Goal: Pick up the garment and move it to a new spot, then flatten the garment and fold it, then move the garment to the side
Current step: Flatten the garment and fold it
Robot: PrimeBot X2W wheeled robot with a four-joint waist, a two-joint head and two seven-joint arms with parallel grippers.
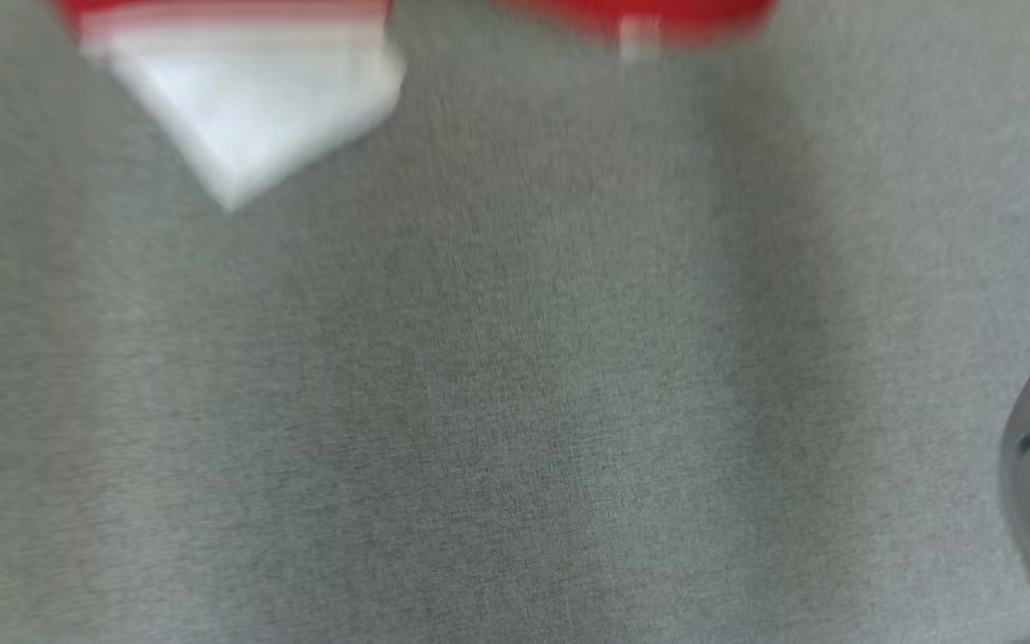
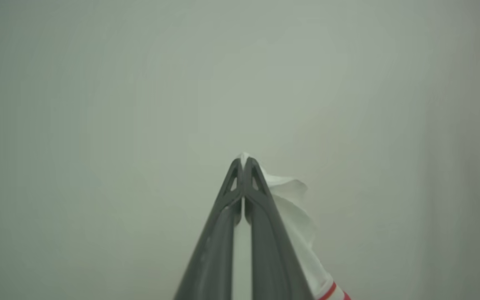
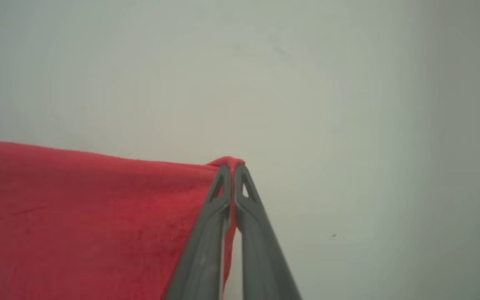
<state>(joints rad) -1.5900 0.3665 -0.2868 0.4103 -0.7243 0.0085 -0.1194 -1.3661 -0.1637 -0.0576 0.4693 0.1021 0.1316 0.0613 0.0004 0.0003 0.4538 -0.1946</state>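
One red-and-white garment [image 1: 247, 98], blurred at the top of the head view over the grey surface [image 1: 515, 402], is held by two grippers: the left gripper [image 2: 244, 160] is pressed together on a white corner, and the right gripper [image 3: 232, 166] is pinching the red edge.

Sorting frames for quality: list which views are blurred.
Head view: heavy motion blur smears the garment and grey surface. Left wrist view: left claw sharp, backdrop soft. Right wrist view: right claw and garment crisp.
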